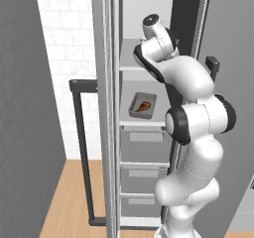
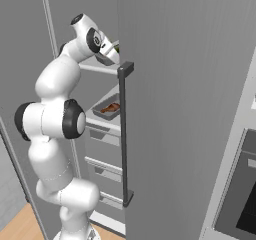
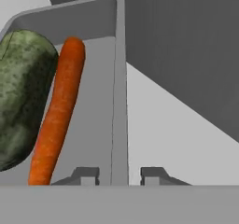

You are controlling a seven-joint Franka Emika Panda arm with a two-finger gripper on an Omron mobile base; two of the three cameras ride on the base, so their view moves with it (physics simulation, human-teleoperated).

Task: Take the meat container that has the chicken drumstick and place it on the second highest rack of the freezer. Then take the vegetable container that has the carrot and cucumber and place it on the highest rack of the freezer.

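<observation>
A grey vegetable container [image 3: 117, 55] lies on the highest rack [image 1: 130, 58] of the freezer [image 1: 149, 4]. It holds the orange carrot [image 3: 58, 111] and the dark green cucumber [image 3: 21, 101]. My gripper [image 3: 119, 174] is open, one fingertip on each side of the container's right wall, with a small gap either way. The hand [image 2: 107, 51] reaches in at the upper shelf, where a bit of the cucumber [image 2: 116, 47] shows beside it. One shelf lower, the meat container [image 1: 135, 114] holds the chicken drumstick [image 1: 143, 107], also in the right base view [image 2: 111, 107].
Stacked drawers [image 1: 144, 148] fill the freezer below the shelves. One open door with a dark bar handle [image 1: 82, 148] stands at the left; the other door [image 2: 190, 84] with its handle [image 2: 124, 134] is close to the arm's right. The black oven front [image 2: 240, 199] is beyond.
</observation>
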